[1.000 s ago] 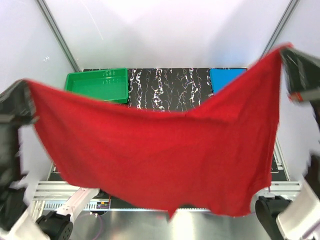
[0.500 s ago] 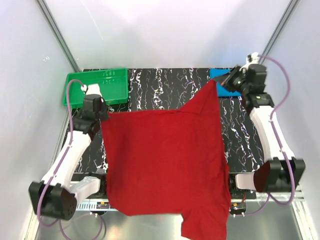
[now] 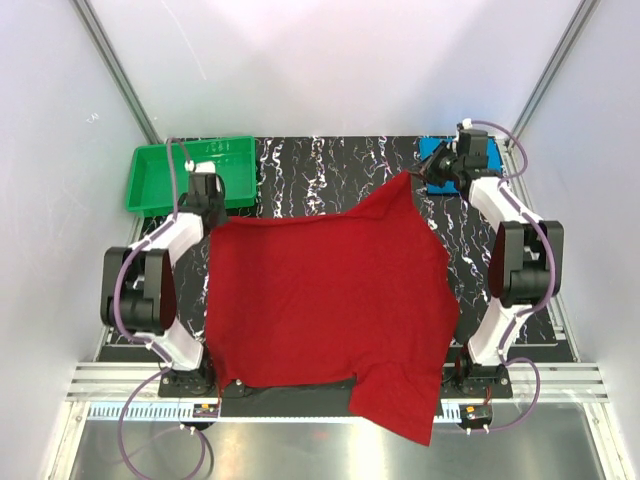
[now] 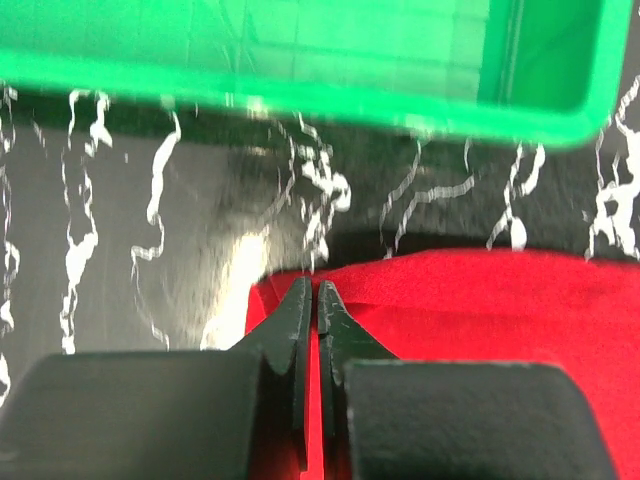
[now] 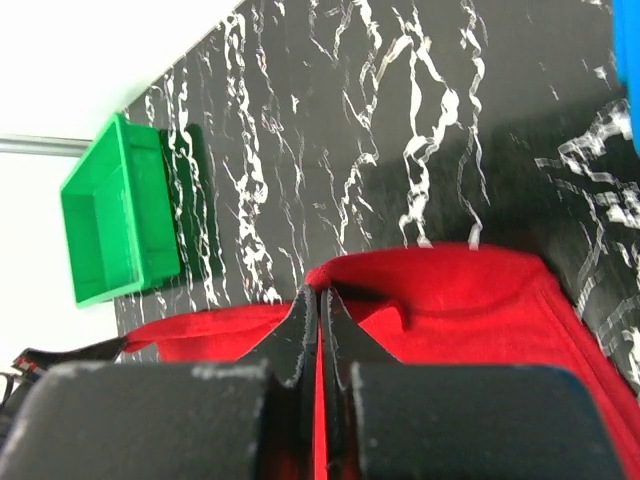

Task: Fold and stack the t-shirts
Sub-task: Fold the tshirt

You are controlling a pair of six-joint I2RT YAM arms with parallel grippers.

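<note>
The deep red t-shirt [image 3: 330, 300] lies spread over the black marbled table, and its near right part hangs over the front edge. My left gripper [image 3: 213, 216] is shut on the shirt's far left corner, just in front of the green tray. In the left wrist view, red cloth [image 4: 480, 310] is pinched between the left gripper's [image 4: 310, 290] closed jaws. My right gripper [image 3: 430, 172] is shut on the far right corner, which is raised to a peak. In the right wrist view, the shirt [image 5: 450, 300] is pinched in the right gripper [image 5: 318, 298]. The blue plastic tray [image 3: 438, 150] lies at the back right, partly hidden by the right wrist.
A green plastic tray [image 3: 150, 178] stands at the back left and also shows in the left wrist view [image 4: 300, 70] and the right wrist view [image 5: 110, 215]. The table [image 3: 330, 165] shows bare behind the shirt. A blue sliver [image 5: 632, 60] shows at the right wrist view's edge.
The red shirt was held up wide near the camera. Both arms have swung away to the back and lowered it, so it now lies spread on the table, both corners still gripped.
</note>
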